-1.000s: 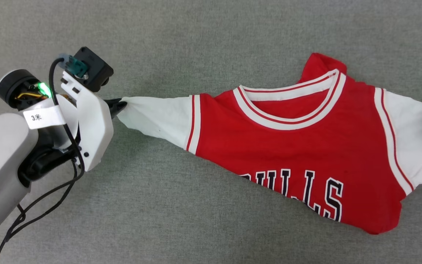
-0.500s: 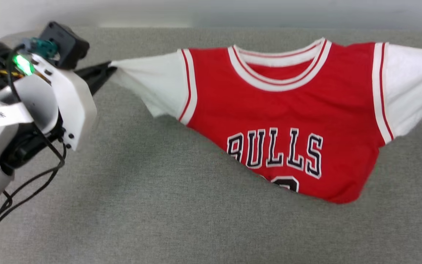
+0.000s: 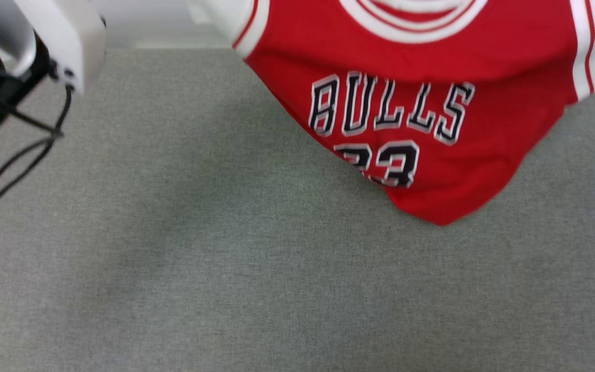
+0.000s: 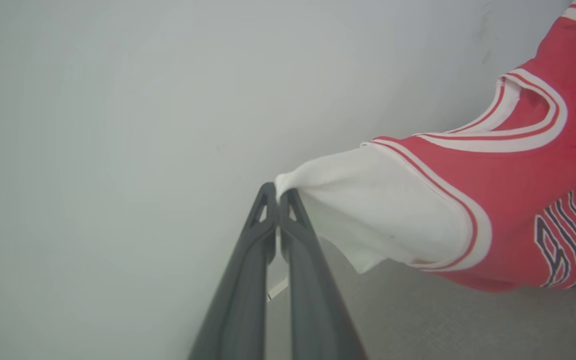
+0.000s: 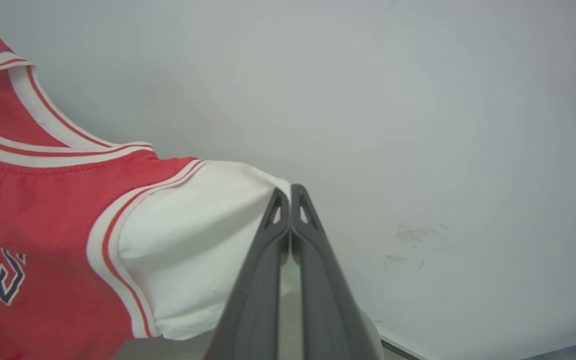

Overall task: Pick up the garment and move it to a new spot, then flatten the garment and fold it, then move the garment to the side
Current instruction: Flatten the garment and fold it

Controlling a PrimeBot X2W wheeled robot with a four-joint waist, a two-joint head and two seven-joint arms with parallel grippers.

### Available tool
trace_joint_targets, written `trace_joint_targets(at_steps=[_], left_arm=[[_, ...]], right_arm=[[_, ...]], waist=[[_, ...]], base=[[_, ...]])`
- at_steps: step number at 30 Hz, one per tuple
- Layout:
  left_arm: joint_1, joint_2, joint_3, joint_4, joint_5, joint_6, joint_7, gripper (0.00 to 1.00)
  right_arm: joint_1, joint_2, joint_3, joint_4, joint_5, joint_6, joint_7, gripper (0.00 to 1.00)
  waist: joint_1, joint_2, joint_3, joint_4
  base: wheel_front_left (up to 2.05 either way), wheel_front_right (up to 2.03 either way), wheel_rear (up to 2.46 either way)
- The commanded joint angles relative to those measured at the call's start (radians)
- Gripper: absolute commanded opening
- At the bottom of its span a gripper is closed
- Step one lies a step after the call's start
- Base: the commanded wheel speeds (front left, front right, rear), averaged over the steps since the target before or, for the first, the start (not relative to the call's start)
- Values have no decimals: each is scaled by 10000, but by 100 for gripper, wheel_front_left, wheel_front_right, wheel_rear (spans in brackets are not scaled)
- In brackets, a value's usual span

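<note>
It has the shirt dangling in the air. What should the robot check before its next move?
1. The left pincer is shut on one white sleeve: ok.
2. The right pincer is shut on the other white sleeve: ok.
3. The garment is spread between both, with the lettering facing the head camera: ok.
4. The bottom hem hangs level: not ok, it droops to a point.
5. The hem is clear of the grey surface: cannot tell.

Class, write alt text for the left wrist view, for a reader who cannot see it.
The left gripper, shut, pinches the tip of a white sleeve of the red garment, which stretches off to the right. Behind is a pale wall, below a grey surface.
</note>
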Motion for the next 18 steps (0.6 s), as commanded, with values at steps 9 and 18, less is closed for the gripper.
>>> trace_joint_targets(at_steps=[9,18], left_arm=[[-3795,-1495,434,2607,1047,-277,-690,0],[-6490,-2112,814,4734,1502,-464,-1730,0]], right_arm=[[-4909,1406,945,2063,-2095,-7,-116,0],[-8449,2646,1280,4206,-3627,-7,-1286,0]], waist=[[0,0,1692,1],[0,0,2602,61]], base=[[0,0,0],[0,0,0]])
